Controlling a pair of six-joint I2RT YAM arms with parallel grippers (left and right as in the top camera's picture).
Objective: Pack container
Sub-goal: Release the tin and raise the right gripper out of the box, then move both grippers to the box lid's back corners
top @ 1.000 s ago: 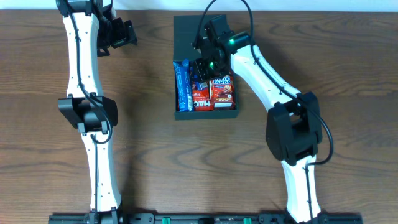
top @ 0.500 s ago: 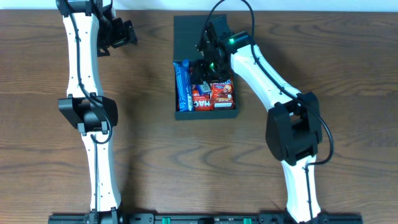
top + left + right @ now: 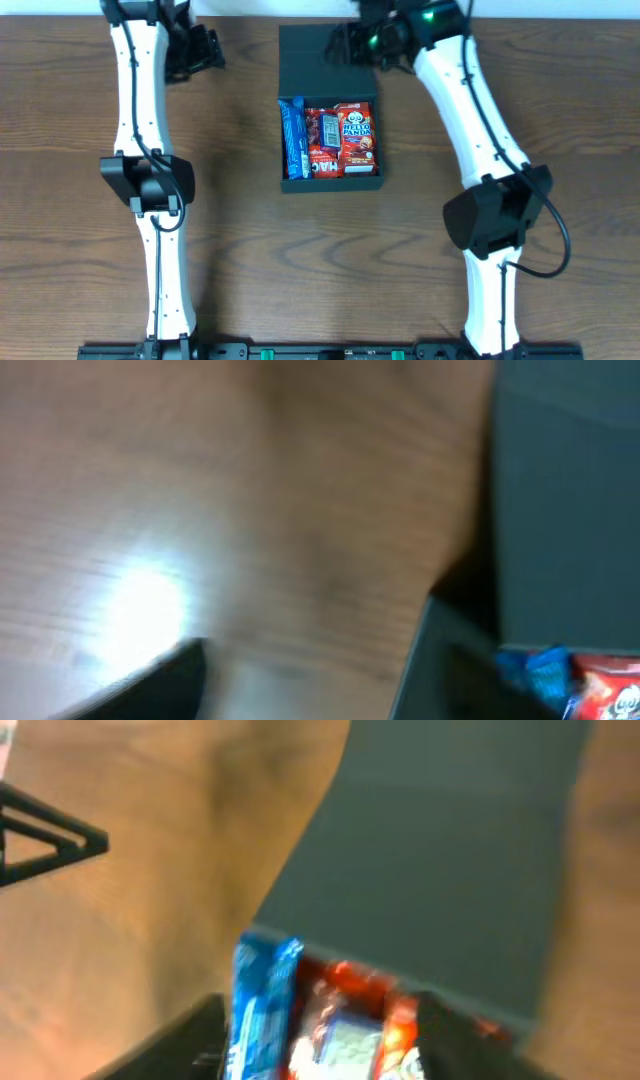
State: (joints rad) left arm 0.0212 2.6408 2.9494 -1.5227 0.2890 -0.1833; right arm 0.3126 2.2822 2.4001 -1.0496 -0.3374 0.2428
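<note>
While the right gripper (image 3: 352,45) is hanging over the flat lid (image 3: 303,62) with its fingers (image 3: 195,1035) spread wide and holding nothing, the left gripper (image 3: 205,48) is hovering by the far edge to the left, partly open. The container (image 3: 330,184) is lying near the middle of the far edge, its lid pointing at that edge, its long side running far to near, its snacks (image 3: 340,140) just nearer than the right gripper.
</note>
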